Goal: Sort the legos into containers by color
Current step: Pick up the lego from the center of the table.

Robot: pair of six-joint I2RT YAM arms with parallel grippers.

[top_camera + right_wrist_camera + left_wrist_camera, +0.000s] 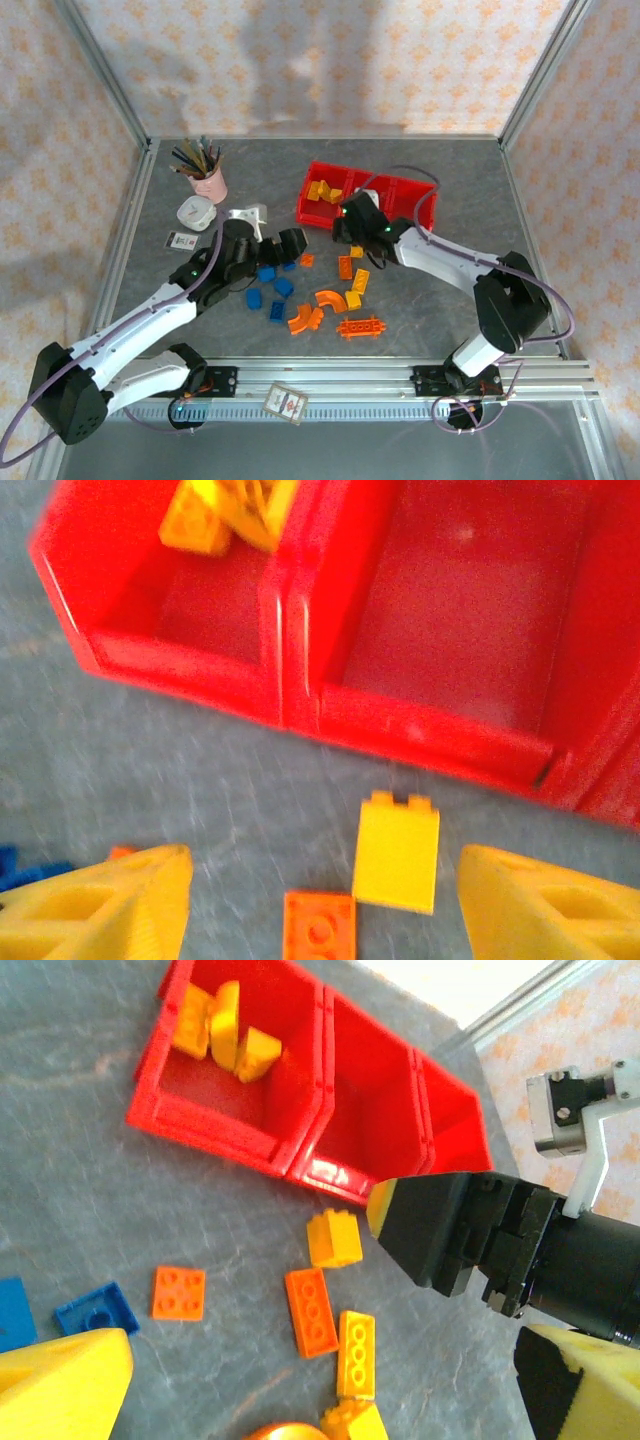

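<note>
The right gripper (325, 868) hangs low over the table (150, 750), just short of the red tray (300, 695). Its fingers (110, 905) are spread wide and nothing is held between them. A yellow brick (397, 852) lies flat on the table in that gap, nearer the right-hand finger and touching neither. An orange plate (320, 930) sits just beside it, back toward the wrist.

Ahead of the fingers and to their left, the tray's end compartment holds a small heap of yellow pieces (225, 515) against its far wall (three can be counted from the left wrist view, one of them curved). The compartment straight ahead shows its bare red floor. The third lies off to the right, and its contents cannot be told.

The left gripper (325, 1345) hovers with its fingers wide apart and empty, over loose bricks (320, 300) in orange, yellow and blue.
</note>
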